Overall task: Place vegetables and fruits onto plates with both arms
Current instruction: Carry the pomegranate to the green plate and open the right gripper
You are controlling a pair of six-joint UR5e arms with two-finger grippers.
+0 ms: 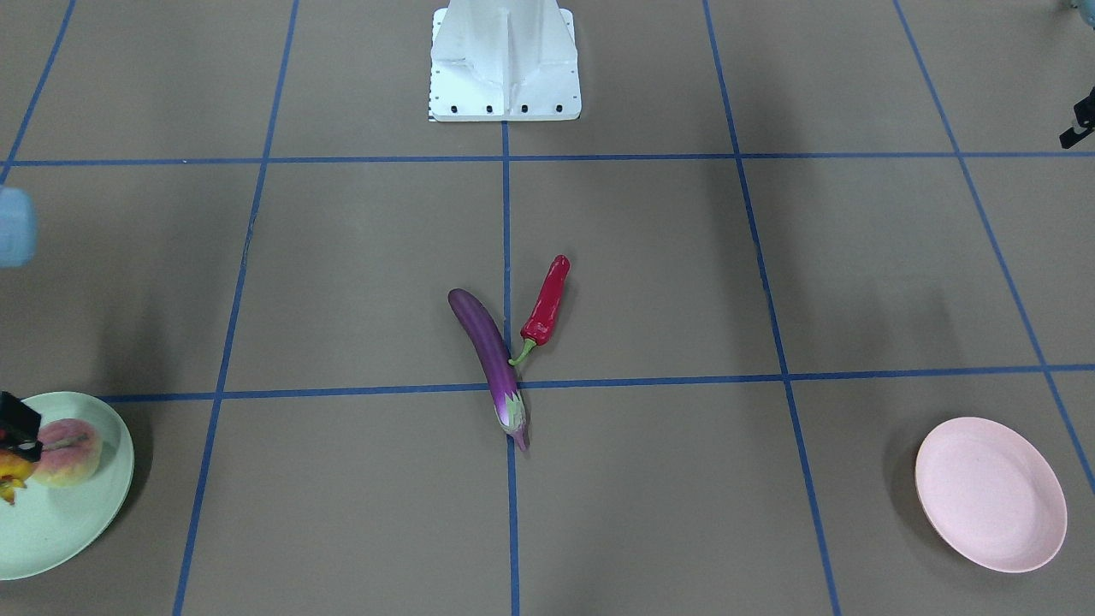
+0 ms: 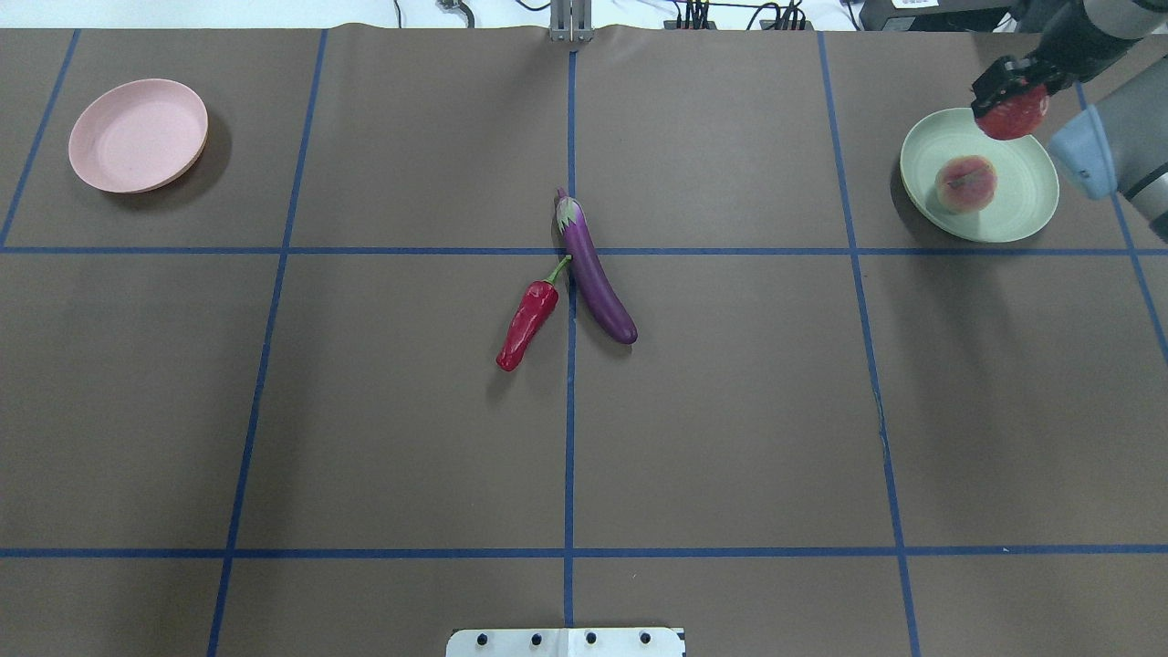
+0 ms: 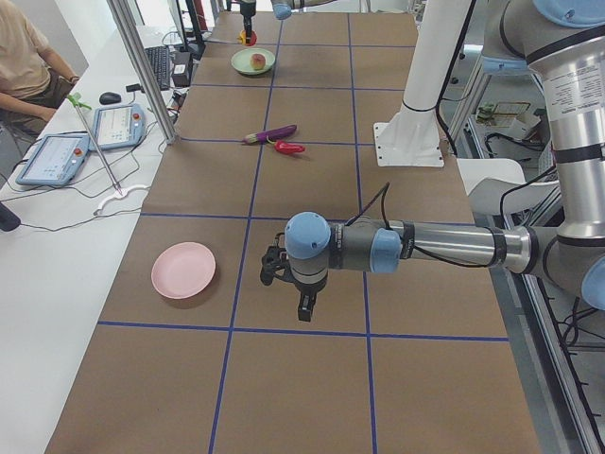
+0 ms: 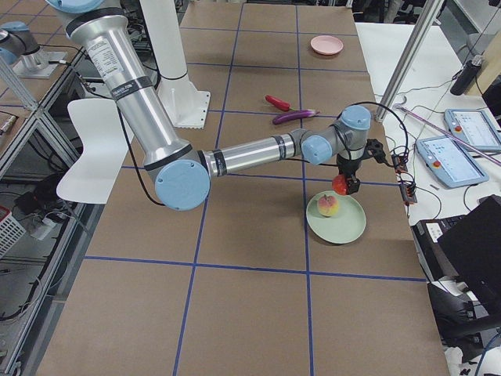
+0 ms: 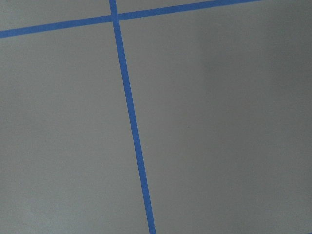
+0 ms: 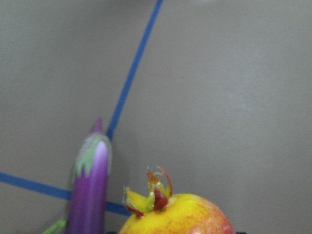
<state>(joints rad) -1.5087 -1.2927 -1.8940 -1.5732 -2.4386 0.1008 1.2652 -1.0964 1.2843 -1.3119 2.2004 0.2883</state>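
Observation:
My right gripper [image 2: 1006, 94] is shut on the red-yellow pomegranate [image 2: 1015, 117] and holds it just above the far rim of the mint green plate [image 2: 1022, 217]. The peach [image 2: 965, 182] lies on that plate. At the table's middle, the purple eggplant [image 2: 595, 274] and the red chili [image 2: 527, 315] lie side by side, with the chili's stem touching the eggplant. The pink plate [image 2: 137, 135] stands bare at the far left. My left gripper [image 3: 304, 305] hangs over bare table beside the pink plate [image 3: 183, 270]; I cannot tell whether it is open or shut.
The white base block [image 1: 505, 68] stands at the robot's edge of the table. Blue tape lines grid the brown surface. Beside the table, a side bench holds tablets [image 3: 57, 156] with a person [image 3: 24, 66] seated at it, and a metal post [image 3: 142, 66] rises nearby.

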